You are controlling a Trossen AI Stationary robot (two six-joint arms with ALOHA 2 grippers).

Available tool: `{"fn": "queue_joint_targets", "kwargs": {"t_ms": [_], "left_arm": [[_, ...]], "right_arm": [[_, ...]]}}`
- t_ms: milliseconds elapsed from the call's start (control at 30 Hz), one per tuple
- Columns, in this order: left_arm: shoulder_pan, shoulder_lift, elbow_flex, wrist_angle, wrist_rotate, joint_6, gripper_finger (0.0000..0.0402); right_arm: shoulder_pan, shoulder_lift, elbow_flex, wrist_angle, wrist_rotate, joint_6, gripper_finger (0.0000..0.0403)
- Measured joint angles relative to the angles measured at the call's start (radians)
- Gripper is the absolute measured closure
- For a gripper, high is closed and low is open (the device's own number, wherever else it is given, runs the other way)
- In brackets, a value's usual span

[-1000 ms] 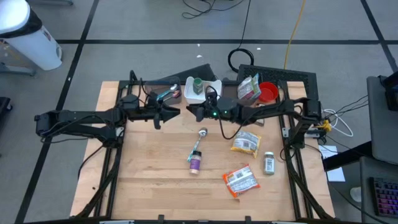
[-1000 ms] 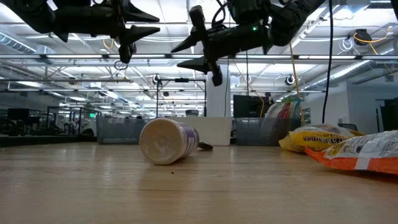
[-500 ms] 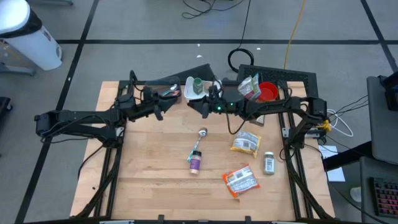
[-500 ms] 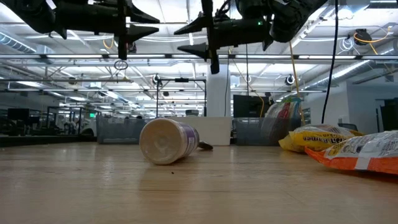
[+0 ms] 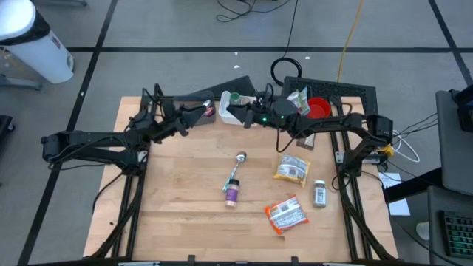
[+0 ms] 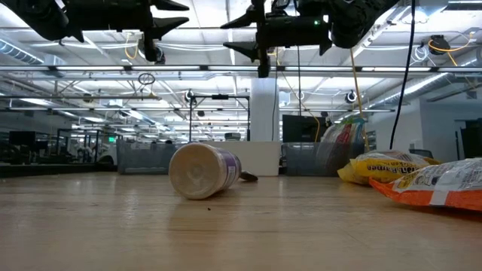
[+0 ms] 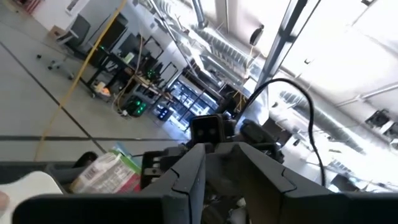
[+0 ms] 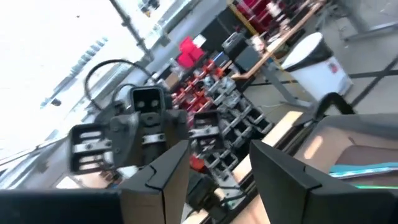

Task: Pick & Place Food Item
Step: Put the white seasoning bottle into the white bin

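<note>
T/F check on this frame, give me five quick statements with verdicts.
1. The purple-capped bottle lies on its side on the table. True.
2. The right gripper holds a snack bag. False: its jaws are open and empty.
3. The orange packet sits nearer the front edge than the yellow bag. True.
4. The left gripper rests on the tabletop. False: it hangs well above it.
5. The small spice jar stands upright. False: it lies flat.

Wooden table (image 5: 177, 199). Purple-capped bottle (image 5: 232, 190) lying on side at centre, spoon (image 5: 239, 164) just behind it. Yellow snack bag (image 5: 291, 169) right of centre, small jar (image 5: 320, 193) beside it, orange snack bag (image 5: 286, 214) nearer front edge.
</note>
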Motion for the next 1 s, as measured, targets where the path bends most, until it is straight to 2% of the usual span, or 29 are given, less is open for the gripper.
{"fn": "queue_joint_targets", "kwargs": {"t_ms": [233,533,833,1000], "left_arm": [[-0.004,0.0,0.0,-0.001,0.017,-0.055,0.0302],[-0.004,0.0,0.0,-0.002,0.026,0.022,0.0302],[-0.004,0.0,0.0,-0.002,0.026,0.02,0.0302],[-0.004,0.0,0.0,-0.006,0.1,0.001,0.0302]], "right_arm": [[0.004,0.001,0.0,-0.003,0.054,0.0,0.0243],[0.006,0.002,0.0,-0.003,0.053,0.0,0.0241],[0.007,0.002,0.0,-0.004,0.053,0.0,0.0242],[0.007,0.002,0.0,-0.003,0.053,0.04,0.0242]]}}
